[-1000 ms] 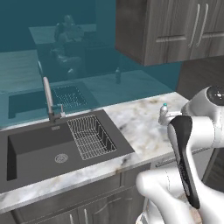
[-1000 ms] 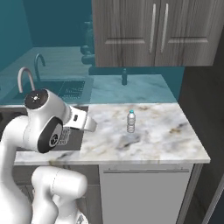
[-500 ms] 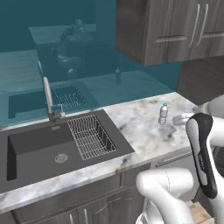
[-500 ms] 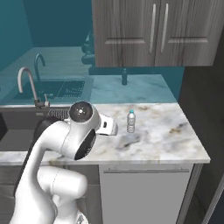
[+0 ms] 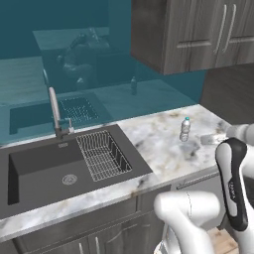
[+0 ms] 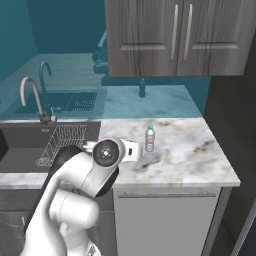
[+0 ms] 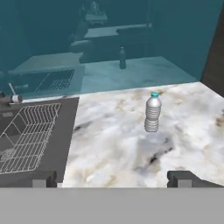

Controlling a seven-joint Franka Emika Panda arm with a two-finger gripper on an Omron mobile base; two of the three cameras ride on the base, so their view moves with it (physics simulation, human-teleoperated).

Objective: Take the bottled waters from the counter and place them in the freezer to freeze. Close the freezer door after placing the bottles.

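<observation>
One bottled water (image 7: 152, 113) upright on the marble bench (image 7: 113, 144), light blue cap on top, clear ribbed body, standing free with bare marble all round. Seen in the left base view (image 5: 185, 129) toward the bench's right end, well right of the dark sink (image 5: 44, 168) and its wire rack (image 5: 103, 155); in the right base view (image 6: 149, 138) near the middle of the marble, closer to the back wall than to the front edge. Hand (image 7: 111, 178) wide open, the two dark fingertips (image 7: 38, 179) far apart at the bottom of the hand view, nothing between them, nothing held. Bottle ahead of the hand and a little right of centre between the tips, apart from both, not touched. Hand high over the front part of the bench; in the right base view (image 6: 134, 151) just left of the bottle and nearer the front edge; in the left base view (image 5: 214, 139) just right of the bottle. Wire rack (image 7: 27, 134) set in the sink at the left of the hand view. Faucet (image 5: 55, 113) behind the sink, curved spout upward. Teal glossy back wall (image 6: 70, 65) mirroring the bench, the bottle and the arm. Grey woodgrain wall cabinets (image 6: 175, 37) above the bench with long bar handles. Grey cabinet fronts (image 6: 165, 220) below the marble.
</observation>
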